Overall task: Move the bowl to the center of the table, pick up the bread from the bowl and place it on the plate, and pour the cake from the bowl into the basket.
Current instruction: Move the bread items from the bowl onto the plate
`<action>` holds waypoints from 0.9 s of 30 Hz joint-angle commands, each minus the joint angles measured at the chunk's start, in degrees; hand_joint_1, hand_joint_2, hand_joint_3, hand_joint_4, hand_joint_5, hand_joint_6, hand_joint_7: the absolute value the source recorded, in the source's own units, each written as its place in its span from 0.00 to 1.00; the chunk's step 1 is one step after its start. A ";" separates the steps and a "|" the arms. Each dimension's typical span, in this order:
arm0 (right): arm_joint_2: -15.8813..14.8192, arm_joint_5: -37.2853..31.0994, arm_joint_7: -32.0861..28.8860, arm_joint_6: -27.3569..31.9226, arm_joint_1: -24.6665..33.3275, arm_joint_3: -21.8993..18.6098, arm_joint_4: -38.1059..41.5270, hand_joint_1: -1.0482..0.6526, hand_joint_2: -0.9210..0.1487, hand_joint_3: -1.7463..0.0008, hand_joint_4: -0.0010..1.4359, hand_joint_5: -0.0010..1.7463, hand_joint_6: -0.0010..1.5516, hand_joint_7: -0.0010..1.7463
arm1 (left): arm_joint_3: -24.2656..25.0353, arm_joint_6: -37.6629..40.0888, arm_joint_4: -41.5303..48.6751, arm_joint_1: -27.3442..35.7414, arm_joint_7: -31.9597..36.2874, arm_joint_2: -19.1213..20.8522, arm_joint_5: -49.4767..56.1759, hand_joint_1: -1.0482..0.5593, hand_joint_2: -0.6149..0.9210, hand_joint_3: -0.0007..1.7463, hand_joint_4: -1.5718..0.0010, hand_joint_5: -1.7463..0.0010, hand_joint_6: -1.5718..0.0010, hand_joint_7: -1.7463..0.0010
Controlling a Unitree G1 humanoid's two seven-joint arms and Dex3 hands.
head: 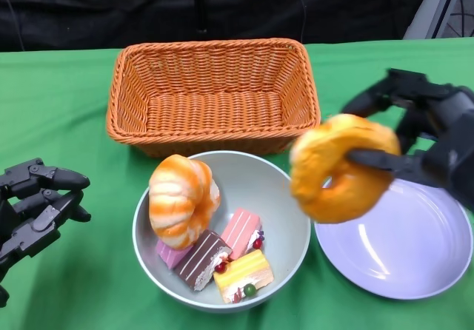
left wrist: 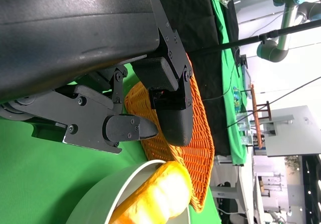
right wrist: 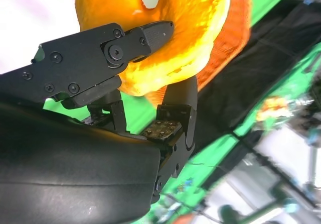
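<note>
Head view: right robot hand [head: 426, 134] grips bread [head: 343, 169].

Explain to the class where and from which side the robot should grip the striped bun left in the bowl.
Probably from above, fingers closing across the rounded upper half of the striped bun. It stands upright against the left wall of the bowl, with cake slices crowding its base, so only the top is free. The left hand is nearest.
</note>
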 commanded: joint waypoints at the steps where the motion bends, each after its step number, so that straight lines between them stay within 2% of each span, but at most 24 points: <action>1: -3.10 -0.07 -0.02 1.94 1.07 -0.43 3.24 0.52 0.00 0.90 0.37 0.96 0.35 0.66 | 0.55 0.13 0.34 -0.46 -0.04 0.80 -0.58 0.59 1.00 0.20 0.53 0.26 0.41 0.58; 4: -4.85 0.09 -0.38 1.14 1.45 0.39 7.78 0.54 0.00 0.90 0.37 0.91 0.35 0.67 | 0.54 -0.05 0.39 -0.54 0.18 0.77 -0.37 0.58 1.00 0.20 0.53 0.26 0.40 0.58; 8: -6.37 0.12 -1.10 -1.99 1.59 1.72 13.96 0.54 0.00 0.91 0.40 0.84 0.38 0.63 | 0.68 0.37 0.17 -0.53 0.15 0.65 -0.76 0.58 1.00 0.19 0.53 0.26 0.40 0.58; 13: -7.78 -1.52 -1.73 -3.27 0.13 5.23 21.76 0.54 0.00 0.91 0.40 0.84 0.39 0.62 | 0.83 -0.02 -0.24 -0.20 0.46 0.47 -0.65 0.59 1.00 0.18 0.53 0.26 0.41 0.58; 16: -8.26 -1.89 -2.13 -4.32 -0.81 6.51 25.07 0.52 0.00 0.92 0.39 0.87 0.39 0.65 | 0.94 0.17 -0.41 -0.11 0.59 0.45 -0.68 0.58 1.00 0.18 0.53 0.26 0.41 0.58; 19: -8.26 -1.92 -2.67 -5.02 -1.98 7.37 28.43 0.52 0.00 0.92 0.39 0.83 0.39 0.66 | 1.00 0.01 -0.27 -0.11 0.55 0.53 -0.55 0.59 1.00 0.19 0.53 0.26 0.41 0.58; 22: -8.50 -2.92 -3.63 -5.71 -3.24 8.59 31.97 0.51 0.00 0.92 0.40 0.85 0.38 0.69 | 1.16 0.29 -0.31 -0.12 0.52 0.50 -0.81 0.59 1.00 0.19 0.53 0.26 0.41 0.59; 27: -8.76 -6.37 -5.81 -4.92 -4.49 10.80 34.07 0.50 0.00 0.94 0.40 0.89 0.38 0.67 | 1.31 0.15 -0.12 -0.22 0.84 0.64 -0.48 0.59 1.00 0.19 0.52 0.26 0.40 0.59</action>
